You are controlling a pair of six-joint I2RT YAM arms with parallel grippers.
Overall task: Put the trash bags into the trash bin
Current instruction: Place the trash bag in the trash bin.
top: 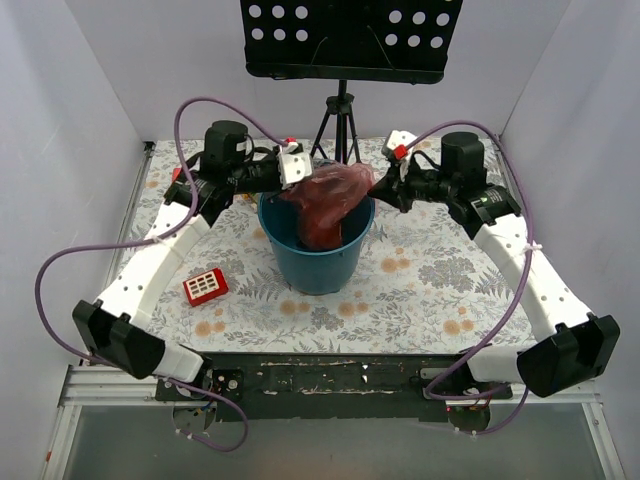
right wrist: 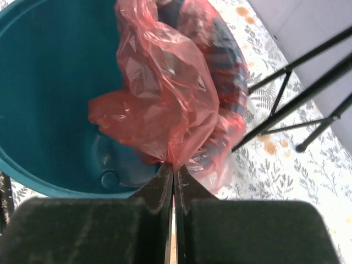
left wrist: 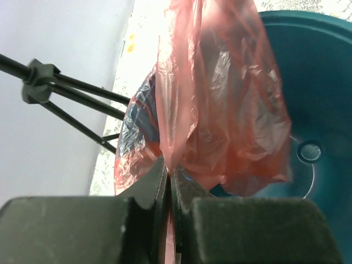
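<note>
Left of the round teal-blue plastic bin (top: 320,265) lies a small red block with white squares (top: 205,287) on the floral table (top: 440,290). At the bin's far-left rim, the left gripper (left wrist: 168,171) is clenched on an edge of the thin translucent red-pink plastic bag (left wrist: 220,99). The bag is stretched across the bin's mouth. Its middle sags inside, and a fold spills over the far rim. The bin's bare floor shows beneath it. At the far-right rim, the right gripper (right wrist: 173,171) pinches the bag's other edge. The film hides part of the rim. Behind the bin a black tripod (top: 340,125) is cut off in both wrist views.
</note>
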